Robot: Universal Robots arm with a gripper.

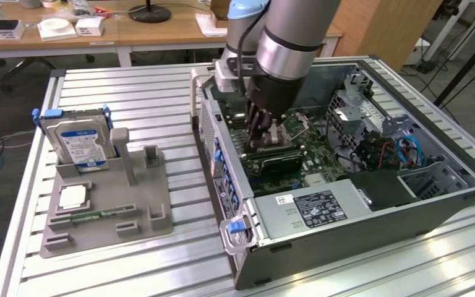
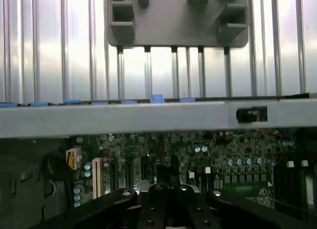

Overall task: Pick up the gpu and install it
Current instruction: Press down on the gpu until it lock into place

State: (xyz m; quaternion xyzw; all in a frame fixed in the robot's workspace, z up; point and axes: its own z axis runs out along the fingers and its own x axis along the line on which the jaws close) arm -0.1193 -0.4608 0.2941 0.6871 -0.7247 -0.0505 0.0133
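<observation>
You see a silver hard drive [image 1: 79,141] with a blue label, a grey holder tray [image 1: 138,204], and a green motherboard [image 2: 198,159].

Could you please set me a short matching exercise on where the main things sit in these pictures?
Things:
1. gripper
2. hard drive
3. gpu
4. memory stick

Places:
A. upright in the grey holder
B. lying flat near the holder's front
C. shut, down inside the open computer case
D. on the motherboard, under the gripper

Pairs: 1-C, 2-A, 3-D, 4-B
</observation>
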